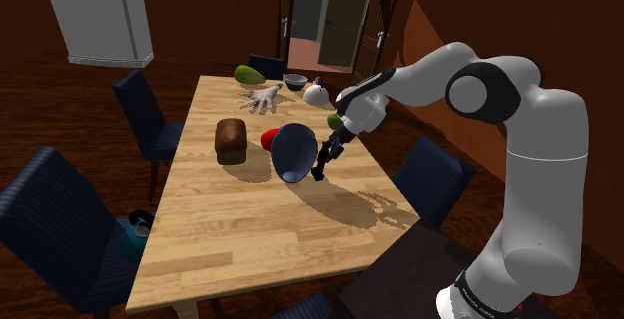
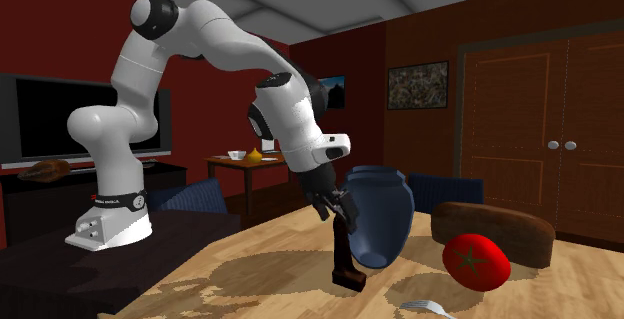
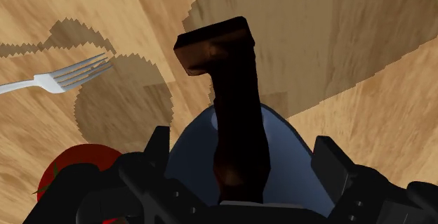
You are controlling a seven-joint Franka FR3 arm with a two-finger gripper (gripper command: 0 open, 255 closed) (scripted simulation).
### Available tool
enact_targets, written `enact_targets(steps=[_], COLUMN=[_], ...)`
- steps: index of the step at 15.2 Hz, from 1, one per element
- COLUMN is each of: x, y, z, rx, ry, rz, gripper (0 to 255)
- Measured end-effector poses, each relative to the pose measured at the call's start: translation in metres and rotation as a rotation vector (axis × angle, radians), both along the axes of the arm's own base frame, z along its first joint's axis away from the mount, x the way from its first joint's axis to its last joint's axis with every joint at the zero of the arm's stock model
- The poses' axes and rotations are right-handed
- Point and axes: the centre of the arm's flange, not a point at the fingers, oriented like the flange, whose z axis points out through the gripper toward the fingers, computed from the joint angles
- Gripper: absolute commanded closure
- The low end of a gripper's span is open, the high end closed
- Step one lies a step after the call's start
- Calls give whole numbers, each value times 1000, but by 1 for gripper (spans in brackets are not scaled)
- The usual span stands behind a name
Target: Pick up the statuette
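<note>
Black fingers [image 3: 156,152] of the gripper [image 3: 242,144] rise at either side of the wrist view. The jaws are spread, with a gap between each and the statuette [image 3: 235,103], so you hold nothing yet. The statuette is a slender dark brown column on a wider block foot. It appears to stand with that foot on the wooden table [image 1: 230,227], hard against the blue vase [image 2: 380,217], on the vase's side toward the arm's stand. Whether the two touch cannot be told.

A red tomato [image 2: 476,260] lies on the opposite side of the vase. A brown loaf [image 2: 500,229] sits just past the tomato, farther from the vase. A fork [image 3: 60,78] lies near the vase but apart from it.

Step in hand, as judged: the approach is complete and the grasp is not yet made. The hand straddles the column's upper part from above.

Next move, as judged:
- Close the jaws evenly on the column alone, then lift straight up.
- The vase's body bulges directly behind the statuette, between the finger lines. Check that neither finger catches it as you close.
- A tilted lift could drag the foot against the vase and tip it.
</note>
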Motion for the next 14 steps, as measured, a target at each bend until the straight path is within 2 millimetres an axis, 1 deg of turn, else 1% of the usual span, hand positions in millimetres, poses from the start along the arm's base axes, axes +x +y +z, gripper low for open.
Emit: enact_targets(steps=[1, 11, 14], x=[0, 0, 0], y=[0, 0, 0], z=[-1, -2, 8], rx=[0, 0, 0], ry=[0, -2, 0], rz=[0, 0, 0], gripper=[255, 255, 255])
